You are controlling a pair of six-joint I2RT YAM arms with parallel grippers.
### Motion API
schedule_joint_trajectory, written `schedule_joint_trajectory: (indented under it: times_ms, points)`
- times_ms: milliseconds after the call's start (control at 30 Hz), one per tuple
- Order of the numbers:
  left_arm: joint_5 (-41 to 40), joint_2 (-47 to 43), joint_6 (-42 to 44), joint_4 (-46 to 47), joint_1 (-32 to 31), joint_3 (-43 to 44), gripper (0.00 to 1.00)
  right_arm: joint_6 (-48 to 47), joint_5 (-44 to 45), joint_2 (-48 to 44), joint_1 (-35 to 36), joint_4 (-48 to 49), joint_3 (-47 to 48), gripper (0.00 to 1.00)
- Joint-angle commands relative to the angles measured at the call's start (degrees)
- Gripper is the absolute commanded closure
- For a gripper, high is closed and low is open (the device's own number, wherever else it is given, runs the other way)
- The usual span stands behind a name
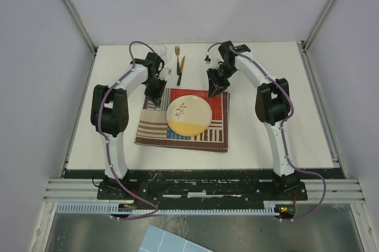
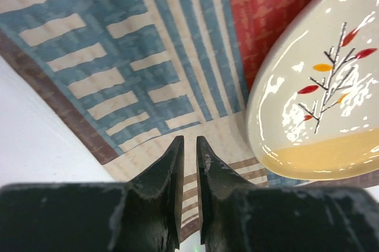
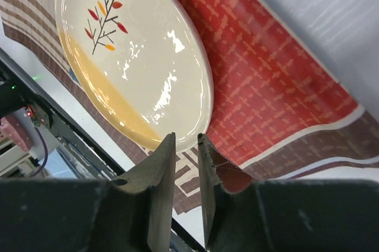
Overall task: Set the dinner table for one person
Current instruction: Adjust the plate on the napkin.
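Observation:
On the white dinner table (image 1: 266, 139) lies a striped red, blue and beige placemat (image 1: 154, 128). A cream plate (image 1: 188, 115) with a twig pattern sits on the mat. My left gripper (image 1: 155, 92) hovers over the mat's far left corner. In the left wrist view its jaws (image 2: 189, 139) are open a narrow slit, with nothing between them, beside the plate (image 2: 320, 98). My right gripper (image 1: 216, 91) hangs over the mat's far right corner. Its jaws (image 3: 185, 136) are also slightly open and empty, above the plate's (image 3: 130, 50) rim and the red cloth (image 3: 266, 86).
A fork (image 1: 177, 62) and a second piece of cutlery with a dark handle (image 1: 182, 63) lie at the back of the table, between the two arms. What looks like a clear glass (image 1: 160, 50) stands left of them. Metal frame rails run along the table's edges.

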Motion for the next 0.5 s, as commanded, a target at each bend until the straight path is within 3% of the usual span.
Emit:
schedule_joint_trajectory:
  times_ms: [0,467]
  points:
    - [1.39,-1.53,-0.75,-0.41,-2.08,0.57,0.8,-0.11,-3.83,1.16,0.5,-0.73,-2.38,0.71]
    - [0.38,0.59,-1.08,1.27,-4.29,-0.34,0.8,-1.48,-3.51,2.54,0.54,-0.04,-5.32,0.72]
